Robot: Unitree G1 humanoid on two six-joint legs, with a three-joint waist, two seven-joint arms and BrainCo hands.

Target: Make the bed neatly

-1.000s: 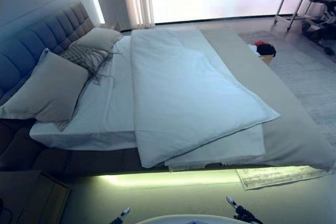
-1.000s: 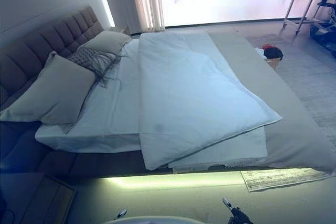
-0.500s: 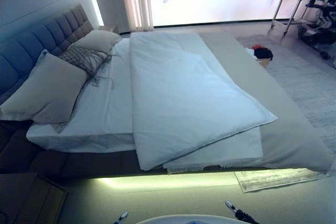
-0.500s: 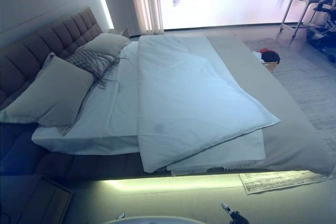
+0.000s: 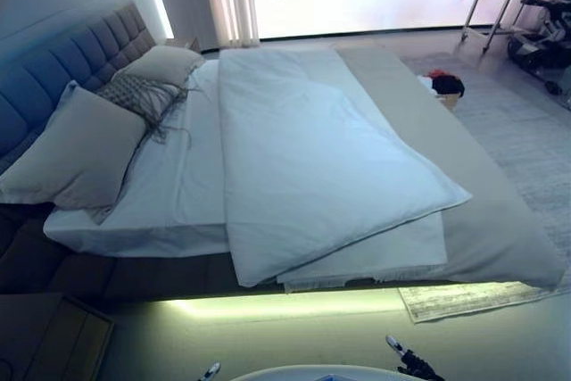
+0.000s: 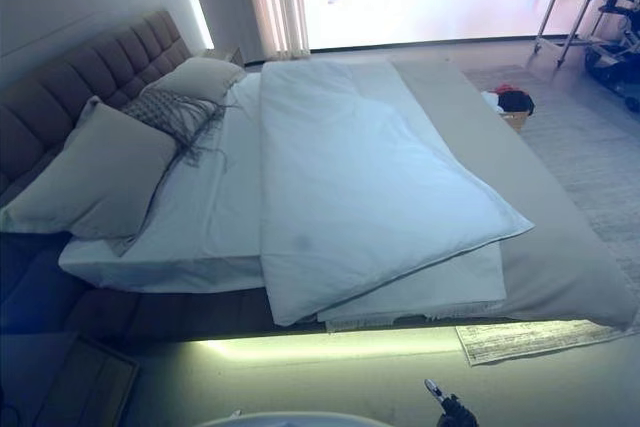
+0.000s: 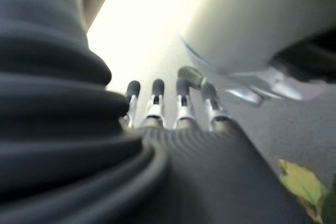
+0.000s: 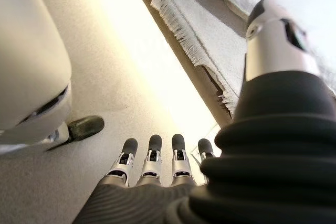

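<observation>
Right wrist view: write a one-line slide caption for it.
Right hand, fingers straight and empty, hangs over the carpet beside the fringed blanket edge and glowing underside of the bed.

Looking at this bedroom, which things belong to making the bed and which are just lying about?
For the job: white duvet, folded back askew; white sheet; grey bedspread; three pillows at the headboard; left hand and right hand, both open and well above the floor.

Just lying about: basket of clothes; metal table; floor rug.
</observation>
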